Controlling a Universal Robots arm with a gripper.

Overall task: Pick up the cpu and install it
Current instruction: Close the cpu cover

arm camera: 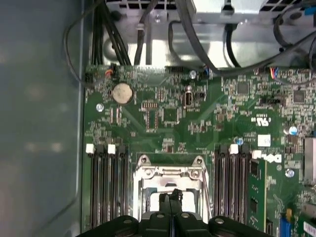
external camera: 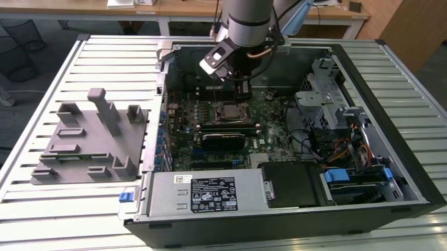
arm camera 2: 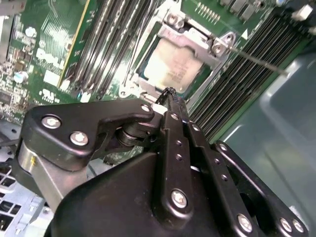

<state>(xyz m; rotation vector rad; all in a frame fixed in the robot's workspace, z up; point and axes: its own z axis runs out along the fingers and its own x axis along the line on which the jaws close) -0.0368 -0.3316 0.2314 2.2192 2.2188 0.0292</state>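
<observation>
Reporting to you, operator: arm (external camera: 248, 21) reaches down from above into the open PC case (external camera: 279, 230), which lies on its side on the slatted table (external camera: 56, 209). Gripper (arm camera 2: 170, 94) is clenched: its fingers (arm camera 2: 174, 123) are pressed flat together w/ no gap, and nothing is pinched btwn them. You see the same closed tips in the first wrist view. The cpu (arm camera 2: 173, 64) lies flat inside the metal socket frame (arm camera 2: 217, 48) on the green mobo (arm camera: 163, 118), silvery top facing up, apart from any grasp. Fingertips hang over the frame's edge, just beside the cpu; you cannot tell from these views whether they touch it. Memory slots (arm camera: 106, 187) run along both sides of the frame. In the exterior view the chip sits near the board's middle, close below the arm's end. Grey fixture tray (external camera: 91, 138) rests on the table at the exterior view's left of the case, well apart from the gripper.
</observation>
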